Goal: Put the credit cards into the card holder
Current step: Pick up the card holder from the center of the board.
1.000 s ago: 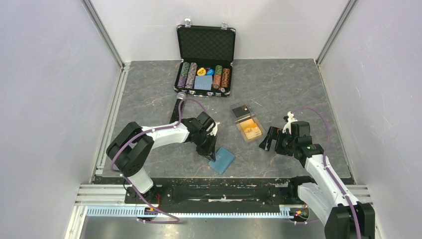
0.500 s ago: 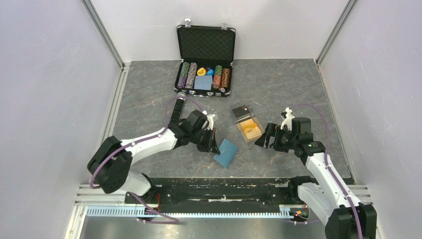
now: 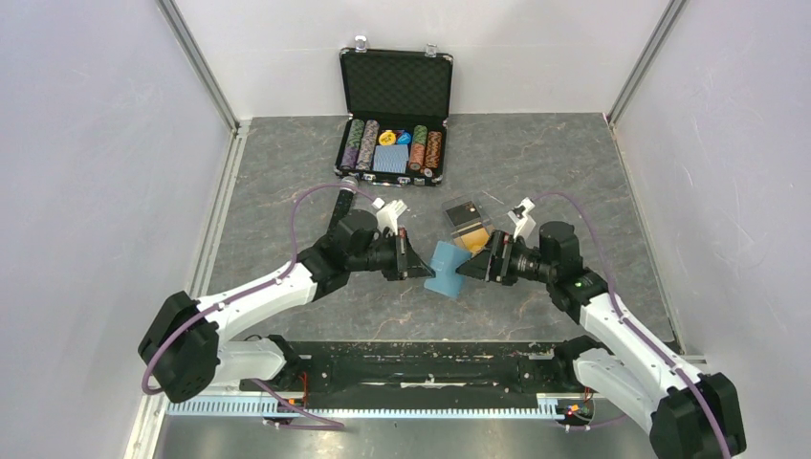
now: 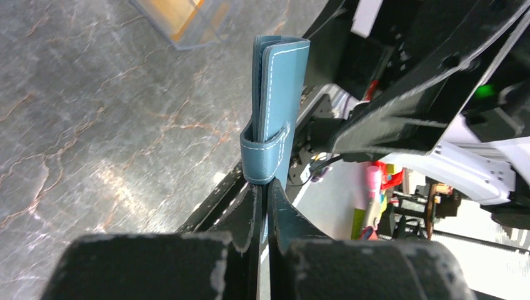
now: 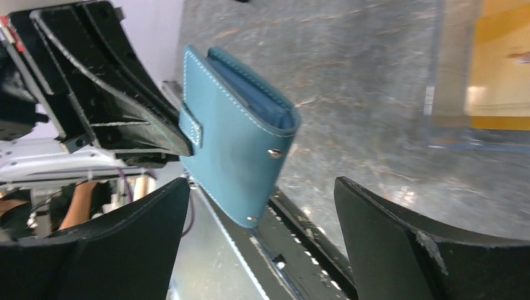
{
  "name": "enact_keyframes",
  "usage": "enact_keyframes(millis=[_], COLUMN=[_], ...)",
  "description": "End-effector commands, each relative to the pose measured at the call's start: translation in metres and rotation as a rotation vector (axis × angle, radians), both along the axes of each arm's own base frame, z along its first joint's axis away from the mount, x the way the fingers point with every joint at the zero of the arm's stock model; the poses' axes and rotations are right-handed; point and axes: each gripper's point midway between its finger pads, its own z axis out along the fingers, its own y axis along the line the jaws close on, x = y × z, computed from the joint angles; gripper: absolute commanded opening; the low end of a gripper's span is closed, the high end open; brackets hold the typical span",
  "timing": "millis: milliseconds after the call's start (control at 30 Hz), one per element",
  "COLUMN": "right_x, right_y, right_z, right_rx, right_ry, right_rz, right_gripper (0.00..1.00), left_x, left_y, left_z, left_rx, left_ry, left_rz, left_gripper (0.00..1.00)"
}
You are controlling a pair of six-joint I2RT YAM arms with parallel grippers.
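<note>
The teal-blue card holder (image 3: pixel 445 270) hangs folded in the air above the table, between the two arms. My left gripper (image 3: pixel 422 269) is shut on its edge by the snap tab, as the left wrist view shows (image 4: pixel 262 187) under the card holder (image 4: pixel 278 94). My right gripper (image 3: pixel 468 269) faces it from the right and is open; in the right wrist view (image 5: pixel 261 184) its fingers stand wide on either side of the card holder (image 5: pixel 237 156) without touching. The orange-yellow credit cards (image 3: pixel 476 236) (image 5: pixel 500 81) lie in a clear box behind the right gripper.
The clear plastic box (image 3: pixel 465 212) with a dark lid sits on the table mid-right, partly hidden by the right wrist. An open black chip case (image 3: pixel 394 115) with chips and a card deck stands at the back. Frame rails line the near edge.
The left gripper closed on the card holder, lifted it off the table and carried it right. The right gripper swung left until its open fingers flank it.
</note>
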Motion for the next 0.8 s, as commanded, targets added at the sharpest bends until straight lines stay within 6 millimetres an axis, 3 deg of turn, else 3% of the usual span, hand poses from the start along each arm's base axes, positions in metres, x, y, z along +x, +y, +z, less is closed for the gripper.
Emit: enact_keyframes(millis=[0,100,167,233,267,367,500,633,767], right_x=[-0.001,-0.003,-0.002,-0.001,-0.001,-0.001,0.000,0.004,0.005], right_y=[0.027,0.032,0.034,0.034,0.034,0.033,0.032,0.029,0.029], right_z=[0.030,0.034,0.036,0.038,0.037,0.036,0.035,0.035,0.036], right_rx=[0.170,0.212,0.221,0.222,0.220,0.211,0.178,0.124,0.115], right_ry=[-0.040,-0.041,-0.046,-0.052,-0.051,-0.050,-0.055,-0.065,-0.062], right_rz=[0.045,0.052,0.052,0.051,0.052,0.050,0.049,0.047,0.048], right_gripper=[0.85,0.74,0.54,0.30,0.20,0.03,0.00,0.00,0.00], left_x=[0.003,0.003,0.003,0.002,0.003,0.002,0.004,0.003,0.003], left_y=[-0.012,-0.012,-0.012,-0.010,-0.009,-0.007,0.000,0.008,0.011], left_z=[0.037,0.039,0.040,0.039,0.039,0.039,0.035,0.027,0.029], left_rx=[-0.148,-0.161,-0.165,-0.165,-0.165,-0.162,-0.110,-0.018,0.051], left_ry=[-0.017,-0.012,-0.011,-0.009,-0.008,-0.011,-0.025,-0.037,-0.074], left_rz=[0.007,0.008,0.011,0.018,0.022,0.030,0.044,0.036,-0.001], left_gripper=[0.02,0.02,0.05,0.13,0.22,0.54,0.81,0.89,0.91])
